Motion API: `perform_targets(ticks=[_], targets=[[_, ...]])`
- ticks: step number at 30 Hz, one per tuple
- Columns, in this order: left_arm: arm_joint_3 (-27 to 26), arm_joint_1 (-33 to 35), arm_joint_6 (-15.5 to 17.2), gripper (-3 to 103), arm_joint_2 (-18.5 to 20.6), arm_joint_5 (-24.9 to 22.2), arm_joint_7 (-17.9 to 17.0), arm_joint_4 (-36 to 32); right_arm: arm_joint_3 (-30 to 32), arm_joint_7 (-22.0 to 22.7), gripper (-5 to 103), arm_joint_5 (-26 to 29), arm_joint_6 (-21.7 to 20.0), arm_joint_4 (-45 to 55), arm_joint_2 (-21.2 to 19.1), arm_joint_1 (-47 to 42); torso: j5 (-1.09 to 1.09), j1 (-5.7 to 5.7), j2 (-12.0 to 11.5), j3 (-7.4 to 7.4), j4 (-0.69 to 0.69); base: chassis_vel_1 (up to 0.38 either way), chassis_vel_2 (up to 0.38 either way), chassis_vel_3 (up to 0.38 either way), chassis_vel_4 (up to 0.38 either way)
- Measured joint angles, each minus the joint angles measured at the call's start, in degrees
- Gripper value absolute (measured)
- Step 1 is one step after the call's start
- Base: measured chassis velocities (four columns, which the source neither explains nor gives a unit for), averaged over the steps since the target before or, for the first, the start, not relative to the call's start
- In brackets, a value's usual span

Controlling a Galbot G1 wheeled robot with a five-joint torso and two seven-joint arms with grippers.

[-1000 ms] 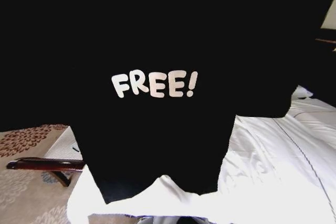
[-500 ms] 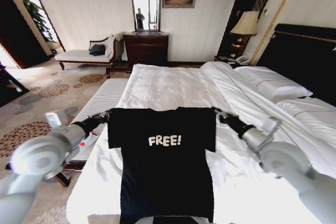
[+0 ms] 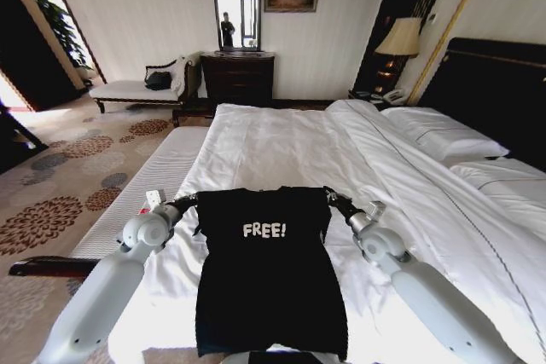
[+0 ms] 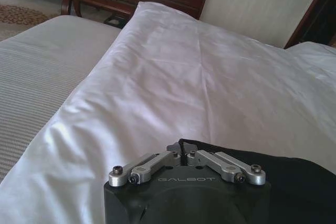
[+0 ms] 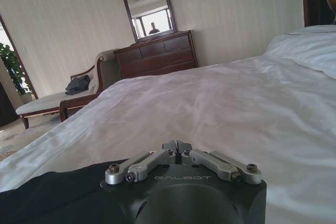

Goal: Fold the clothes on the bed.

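The black T-shirt (image 3: 269,283) with white "FREE!" lettering lies flat and face up on the white bed (image 3: 281,138), its hem at the near edge. My left gripper (image 3: 193,203) is at its left shoulder and my right gripper (image 3: 329,200) at its right shoulder, both low over the duvet. In the left wrist view the left gripper (image 4: 182,153) is shut with black shirt fabric (image 4: 294,182) right at its tips. In the right wrist view the right gripper (image 5: 177,146) is shut too, with the dark cloth (image 5: 52,192) beside and under it.
A long white-cushioned bench (image 3: 141,189) runs along the bed's left side, with a small white-and-red remote (image 3: 152,200) on it. Pillows (image 3: 444,134) and the dark headboard (image 3: 499,91) are to the right. A dresser with mirror (image 3: 237,74) and a chaise (image 3: 136,87) stand by the far wall.
One second ago the shirt hung up in front of the head camera. It has come down onto the duvet, and since half a second ago both grippers moved closer together, narrowing the shoulders.
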Motion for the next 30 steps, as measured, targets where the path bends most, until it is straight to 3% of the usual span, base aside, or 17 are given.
perform_targets(ticks=[7,12,19,30], targets=[[4.54,-7.74,-2.79,1,-8.02,5.65,1.14,12.82,-5.00,-1.85,0,-5.59,4.37,-13.69,4.23,8.98,0.01,0.00,0.00,0.00,-0.02,0.000,0.000,0.000,0.000],[5.53,-11.69,-4.62,1,-11.11,7.95,1.65,19.14,-5.14,-2.09,0,-8.15,7.02,-19.39,6.53,11.84,0.00,-0.01,0.00,-0.01,-0.01,0.000,0.000,0.000,0.000],[7.27,-14.17,-6.11,1,-12.99,11.16,3.13,25.30,-5.03,-2.15,0,-12.52,8.43,-26.27,9.38,13.88,0.00,-0.01,0.01,-0.01,0.00,0.000,0.000,0.000,0.000],[7.45,-14.02,-7.20,1,-14.95,13.23,3.36,27.57,-4.31,-2.18,0,-16.48,9.51,-29.54,10.08,13.29,0.00,-0.01,0.01,-0.02,-0.01,0.000,0.000,0.000,0.000]])
